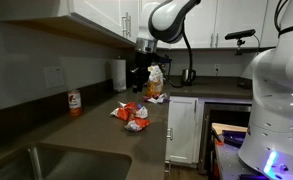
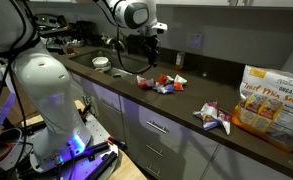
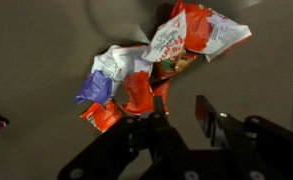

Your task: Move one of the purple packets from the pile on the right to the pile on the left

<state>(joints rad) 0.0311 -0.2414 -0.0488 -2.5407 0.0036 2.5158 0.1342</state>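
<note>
A pile of snack packets (image 3: 151,70) lies on the dark counter: red, orange and white ones, with a purple packet (image 3: 94,88) at its left edge. This pile shows in both exterior views (image 1: 134,115) (image 2: 161,83). A second pile (image 2: 213,117) with a purple packet lies further along the counter and shows small in an exterior view (image 1: 154,98). My gripper (image 3: 179,100) is open and empty above the first pile, its left finger over an orange packet. It hangs above the counter in both exterior views (image 1: 144,68) (image 2: 146,55).
A large "Organic" bag (image 2: 271,100) stands beyond the second pile. A sink (image 1: 26,160) is set in the counter, with a red-labelled bottle (image 1: 74,102) by the wall. A bowl (image 2: 101,62) sits in the sink. Cabinets (image 1: 96,15) hang overhead.
</note>
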